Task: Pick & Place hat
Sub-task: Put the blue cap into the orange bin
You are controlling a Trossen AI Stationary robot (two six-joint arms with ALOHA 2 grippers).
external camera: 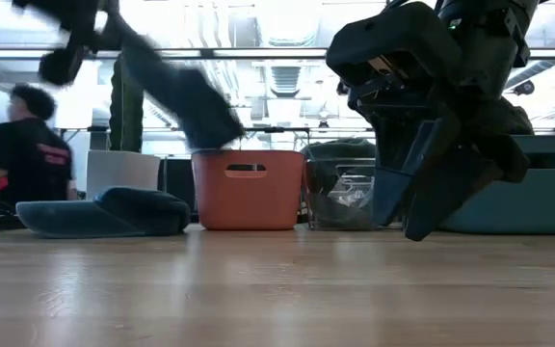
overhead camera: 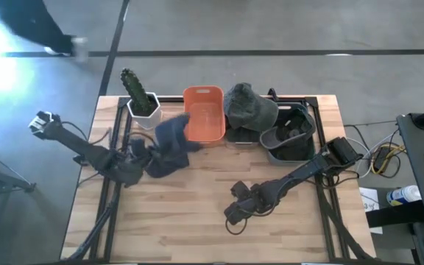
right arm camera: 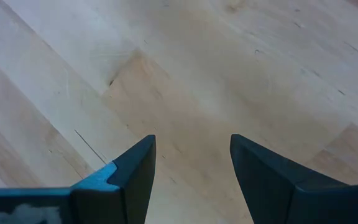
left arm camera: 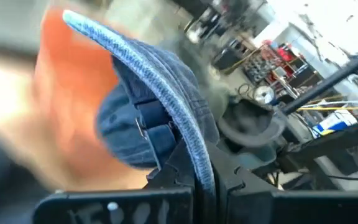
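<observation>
Hat (overhead camera: 169, 144): blue denim, lifted off the desk (overhead camera: 197, 213), hanging just left of the orange bin (overhead camera: 204, 112).
Left pincer (left arm camera: 194, 177): clamped on the hat's brim.
Right pincer (right arm camera: 191, 165): fingers spread, empty, hovering low over bare desk, front centre.
Second hat (external camera: 104, 212): lying flat on the desk in the low view.
Cactus (overhead camera: 133, 88): potted, rear left.

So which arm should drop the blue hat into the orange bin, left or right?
Left. Its hand is shut on the blue hat, holding it in the air right beside the orange bin. The right hand is open over bare wood, farther from the bin and holding nothing.
</observation>
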